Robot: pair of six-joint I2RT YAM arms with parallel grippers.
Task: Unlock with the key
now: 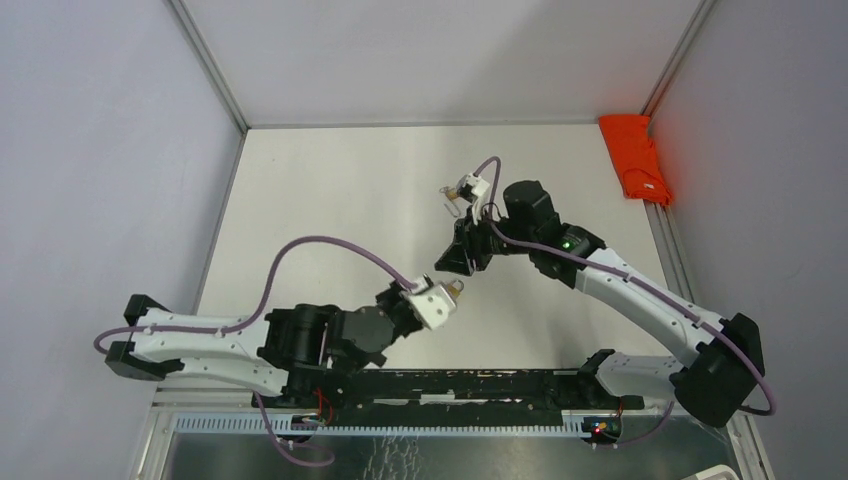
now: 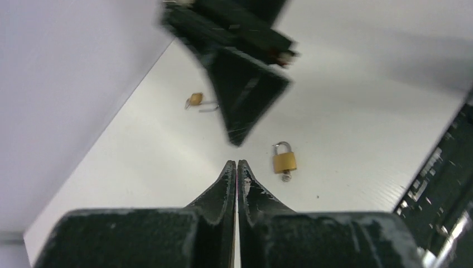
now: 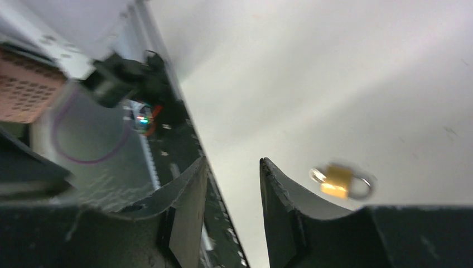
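A small brass padlock [image 2: 284, 161] lies flat on the white table [image 2: 362, 111], and a silver key [image 2: 286, 177] sticks out of its underside. My left gripper [image 2: 237, 164] is shut with nothing showing between its fingers. Its tips are moving high above the table and the padlock. In the top view the padlock [image 1: 457, 288] sits at the tip of the left gripper [image 1: 446, 297]. My right gripper [image 3: 233, 163] hangs open and empty. The padlock [image 3: 340, 181] appears blurred to its right. From above, the right gripper [image 1: 447, 264] hovers just beyond the padlock.
A second small brass piece with a wire loop [image 2: 196, 100] lies farther back on the table. An orange cloth [image 1: 636, 157] sits at the far right corner. A black rail [image 1: 450, 385] runs along the near edge, and grey walls close in both sides.
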